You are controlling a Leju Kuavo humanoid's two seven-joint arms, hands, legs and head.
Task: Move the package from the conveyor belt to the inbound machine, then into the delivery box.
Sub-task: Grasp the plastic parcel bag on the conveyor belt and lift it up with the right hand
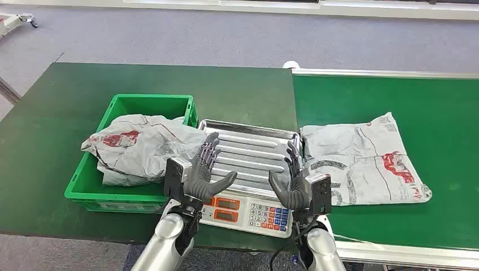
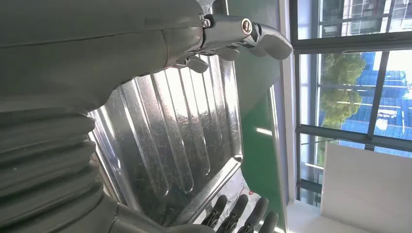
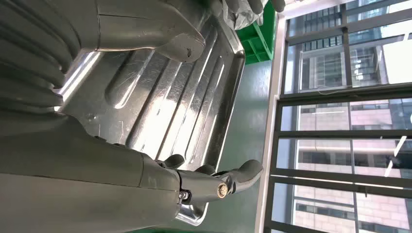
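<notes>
Both hands, left hand (image 1: pixel 202 172) and right hand (image 1: pixel 294 183), are held empty with fingers spread above the scale tray (image 1: pixel 248 148). The next package (image 1: pixel 361 161) lies flat on the conveyor belt (image 1: pixel 440 113), just right of the tray. It is best grasped by its near edge and lifted flat onto the tray.

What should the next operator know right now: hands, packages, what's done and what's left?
Left hand: open, palm inward, holding nothing, raised over the scale tray.
Right hand: open, holding nothing, also over the tray, facing the left.
Scale (the inbound machine): its steel tray is bare, nothing on it.
One grey package already lies crumpled in the green delivery box at the robot's left.
Another grey package lies flat on the green conveyor belt at the right, touching the tray's edge, not held.
Left to do: pick up the belt package, place it on the scale, then move it into the box.
</notes>
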